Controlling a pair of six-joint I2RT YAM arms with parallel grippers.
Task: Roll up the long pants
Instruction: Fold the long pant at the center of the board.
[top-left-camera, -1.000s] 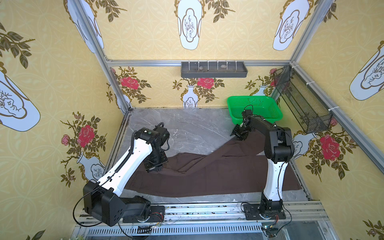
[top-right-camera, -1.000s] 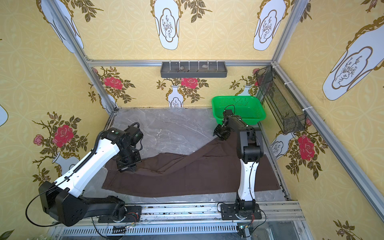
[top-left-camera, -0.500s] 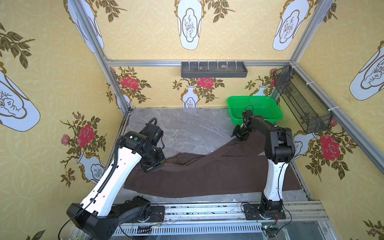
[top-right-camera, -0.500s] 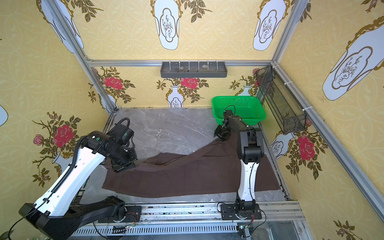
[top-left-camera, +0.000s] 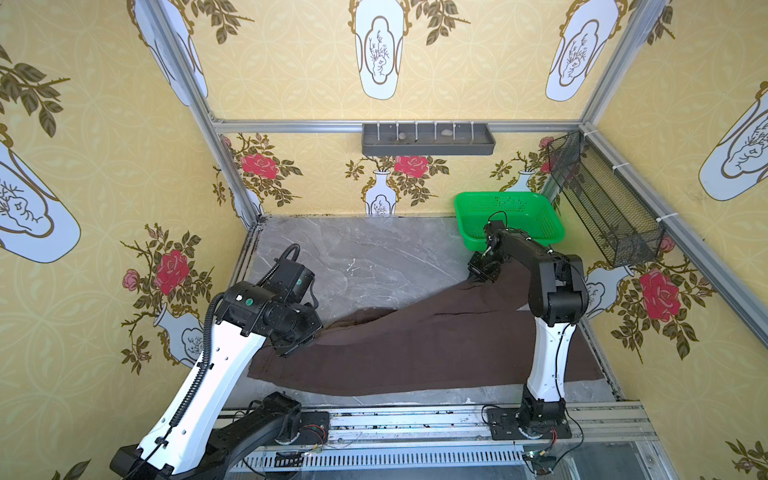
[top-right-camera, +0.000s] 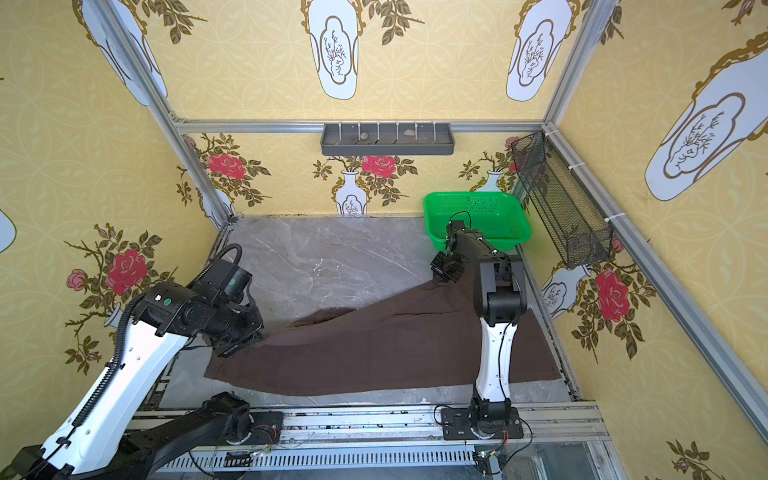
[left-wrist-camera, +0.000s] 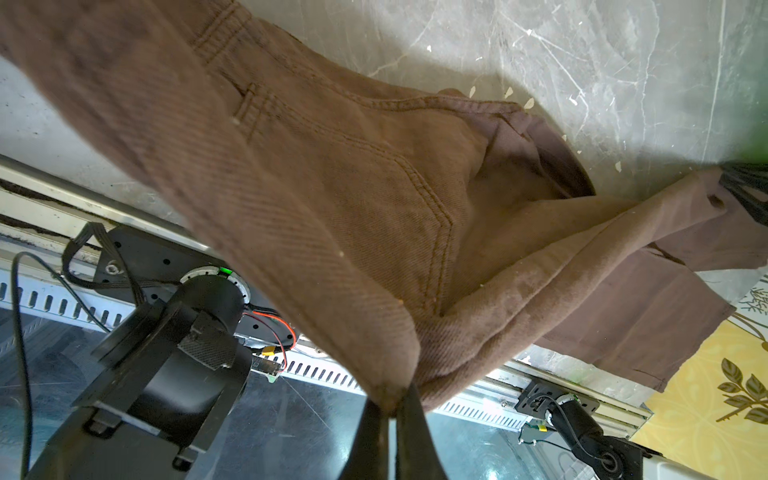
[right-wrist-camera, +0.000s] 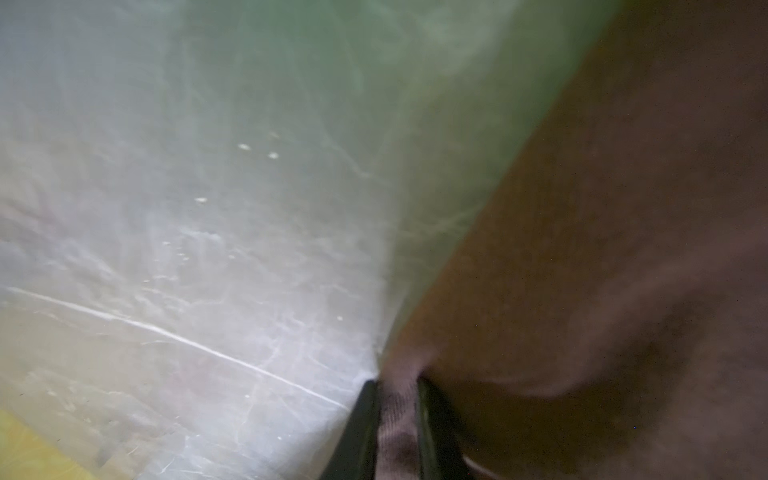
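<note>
The long pants (top-left-camera: 415, 345) lie spread across the near half of the grey tabletop (top-left-camera: 353, 257), running from the left side to the right wall. The left jaws are closed on a corner of the fabric at the left end. In the left wrist view this corner (left-wrist-camera: 395, 390) is pinched between the two dark fingers and hangs raised off the tabletop. The right jaws are closed on the far right tip of the long pants, and the right wrist view shows a fold of brown cloth (right-wrist-camera: 397, 399) caught between the fingers. That tip sits just beside the green basket (top-left-camera: 461, 208).

The green basket stands in the far right corner of the tabletop, and its perforated floor shows in both top views. The right arm (top-left-camera: 523, 253) crosses in front of its near wall.

A grey divided tray (top-left-camera: 428, 147) hangs on the back wall. It holds two small pale lumps (top-left-camera: 402, 135) in separate compartments, too small to identify.

A black mesh basket (top-left-camera: 602, 208) is fixed to the right wall. I cannot tell what it holds.
</note>
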